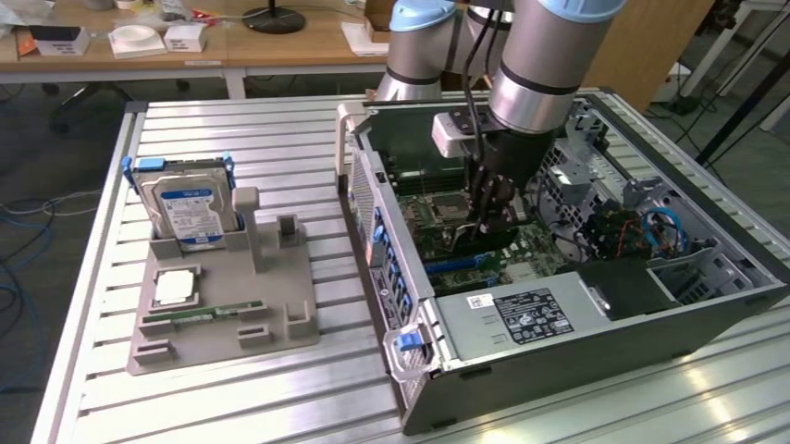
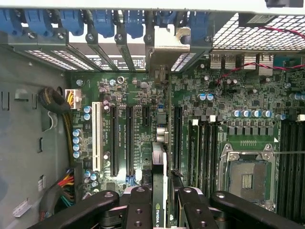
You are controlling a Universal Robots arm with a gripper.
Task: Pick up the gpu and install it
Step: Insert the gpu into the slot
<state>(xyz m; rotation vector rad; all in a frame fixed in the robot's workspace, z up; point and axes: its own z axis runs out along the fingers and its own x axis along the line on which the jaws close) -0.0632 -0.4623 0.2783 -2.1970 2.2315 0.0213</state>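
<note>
Gpu [image 2: 158, 167] clamped edge-on in the tool [image 2: 162, 205], arm [image 1: 543, 55] pointing straight down over the motherboard [image 2: 228, 109].

Place: robotics lab
Signs: slotted aluminium bench [image 1: 247, 388], wooden desks [image 1: 284, 46] behind it, loose cables [image 1: 25, 220] on the floor

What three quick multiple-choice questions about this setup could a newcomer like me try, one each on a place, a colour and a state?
1. Where is the claw? A) over the grey tray B) inside the open computer case C) over the wooden desk
2. What colours are on the label of the hard drive? A) blue and white B) red C) yellow
3. What is the claw doing? A) hanging empty B) gripping the hard drive C) gripping the gpu
Answers: 1 B, its fingers reach down to the motherboard; 2 A, plain on the upright drive; 3 C, the card sits edge-on between its fingers.
</note>
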